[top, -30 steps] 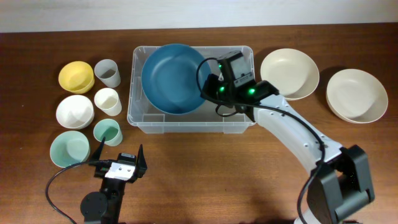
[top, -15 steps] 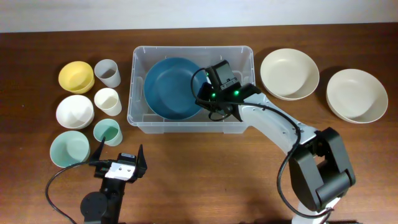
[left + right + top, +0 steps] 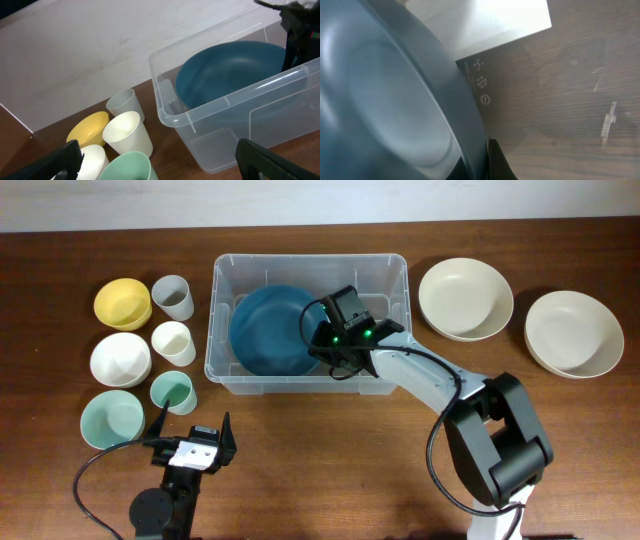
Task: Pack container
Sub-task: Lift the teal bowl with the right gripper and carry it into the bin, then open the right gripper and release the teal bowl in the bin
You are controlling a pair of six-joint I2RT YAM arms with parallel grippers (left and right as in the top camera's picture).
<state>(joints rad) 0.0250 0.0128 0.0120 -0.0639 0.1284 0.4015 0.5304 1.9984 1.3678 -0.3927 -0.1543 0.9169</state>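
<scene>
At the counter's (image 3: 330,470) twelve o'clock, a clear container (image 3: 310,259) holds a blue bowl (image 3: 262,330) in its nine o'clock half
The right tool (image 3: 325,350), reaching in from five o'clock, is clamped narrow on the bowl's three o'clock rim; the left tool (image 3: 194,422) hangs at seven o'clock, fingers spread wide, gripping nothing. Small bowls and cups (image 3: 120,360) cluster at nine o'clock, two cream bowls (image 3: 465,298) at two o'clock, all outside the container

Big dish (image 3: 265,330) in container (image 3: 310,258), cups (image 3: 173,342) and small bowls (image 3: 120,360) left, wide bowls (image 3: 465,298) right.
</scene>
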